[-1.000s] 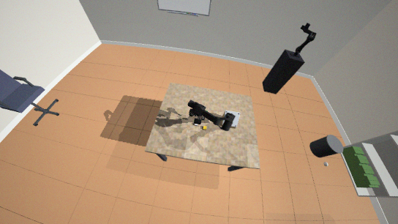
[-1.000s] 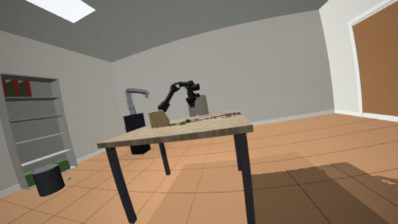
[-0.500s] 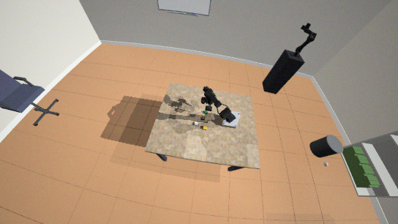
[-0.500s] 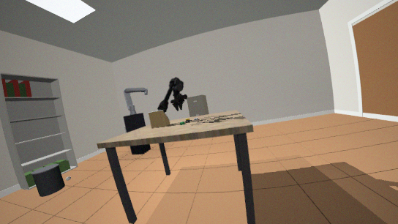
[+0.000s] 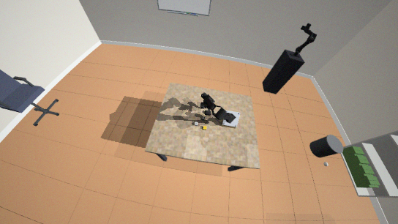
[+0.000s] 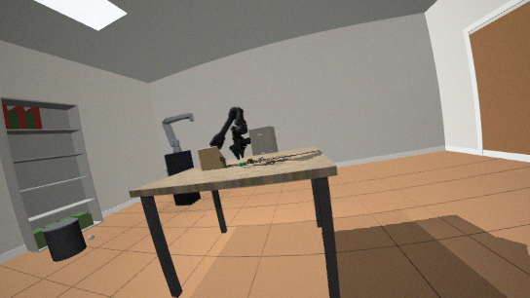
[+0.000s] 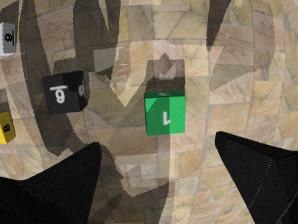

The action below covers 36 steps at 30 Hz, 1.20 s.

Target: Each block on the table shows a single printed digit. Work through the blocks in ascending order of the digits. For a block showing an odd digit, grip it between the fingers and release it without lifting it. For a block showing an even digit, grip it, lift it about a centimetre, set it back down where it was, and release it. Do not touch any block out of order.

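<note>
you see the gripper (image 7: 158, 163) with its fingers spread wide and nothing between them. in the wrist view, the green block (image 7: 165, 113) sits on the table (image 7: 200, 43) just ahead of the gap between the fingertips, nearly centred, apart from both. its white digit reads as a 1 or a 7; you cannot tell which. the black block (image 7: 63, 91), marked 6 or 9, lies beyond the left finger. a yellow block (image 7: 5, 127) and a white block (image 7: 7, 38) show at the left edge.

Matt stone-patterned table (image 7: 220, 63), smooth green block (image 7: 165, 115).
</note>
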Available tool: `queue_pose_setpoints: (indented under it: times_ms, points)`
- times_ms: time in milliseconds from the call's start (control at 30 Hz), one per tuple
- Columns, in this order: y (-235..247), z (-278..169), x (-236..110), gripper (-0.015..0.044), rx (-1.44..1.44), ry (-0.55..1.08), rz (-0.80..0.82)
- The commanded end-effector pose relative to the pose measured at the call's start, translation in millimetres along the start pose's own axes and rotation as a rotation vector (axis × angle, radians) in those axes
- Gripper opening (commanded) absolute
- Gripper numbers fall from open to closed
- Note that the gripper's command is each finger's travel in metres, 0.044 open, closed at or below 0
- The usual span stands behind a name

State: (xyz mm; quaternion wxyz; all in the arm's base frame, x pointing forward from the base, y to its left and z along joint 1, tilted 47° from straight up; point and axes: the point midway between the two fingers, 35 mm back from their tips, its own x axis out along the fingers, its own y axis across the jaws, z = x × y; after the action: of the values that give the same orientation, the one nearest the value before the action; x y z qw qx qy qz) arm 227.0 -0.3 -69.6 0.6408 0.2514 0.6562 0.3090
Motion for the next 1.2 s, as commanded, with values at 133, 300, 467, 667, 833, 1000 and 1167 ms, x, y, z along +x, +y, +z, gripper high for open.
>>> queue_pose_setpoints:
  times_ms: [133,300,467,667,833,1000,1167]
  points:
    - [-0.3,1.8,9.3,0.04,0.006,-0.01,-0.001]
    - [-0.3,2.0,17.3,0.04,0.006,-0.01,-0.001]
    - [-0.1,2.0,25.2,0.04,0.006,-0.011,0.0]
    - [0.3,1.8,34.6,0.04,0.005,-0.011,0.002]
    - [0.5,1.6,36.9,0.0348,0.005,-0.011,0.002]
    - [0.5,1.6,36.9,0.0216,0.005,-0.011,0.002]
    - [0.5,1.6,36.9,0.012,0.005,-0.011,0.002]
